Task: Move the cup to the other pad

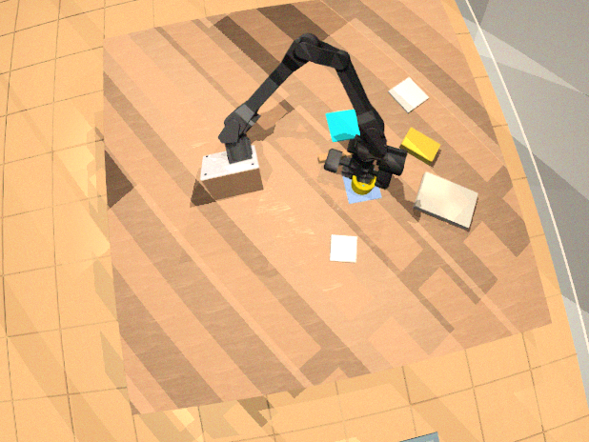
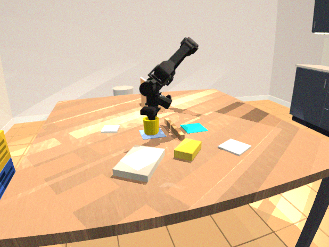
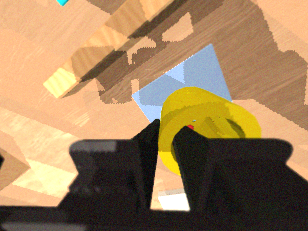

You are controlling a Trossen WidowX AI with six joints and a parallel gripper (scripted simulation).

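Observation:
A yellow cup [image 1: 363, 188] [image 2: 150, 126] [image 3: 215, 116] stands upright on a light blue pad [image 1: 354, 195] [image 2: 160, 132] [image 3: 200, 74]. My gripper [image 1: 364, 179] [image 2: 150, 117] [image 3: 164, 122] comes down on it from above and is shut on the cup's wall, one finger inside the rim and one outside. A small red marble [image 3: 190, 127] shows inside the cup beside the inner finger. A small white pad [image 1: 343, 248] [image 2: 110, 129] lies flat on the table some way off from the cup.
A wooden bar [image 2: 175, 131] [image 3: 100, 54] lies close beside the blue pad. A cyan square [image 1: 342, 125] [image 2: 194, 128], a yellow block [image 1: 420, 145] [image 2: 187, 149], a white slab [image 1: 446, 199] [image 2: 139, 162] and another white square [image 1: 408, 93] [image 2: 234, 146] lie around. The arm's base [image 1: 230, 171] stands to the left.

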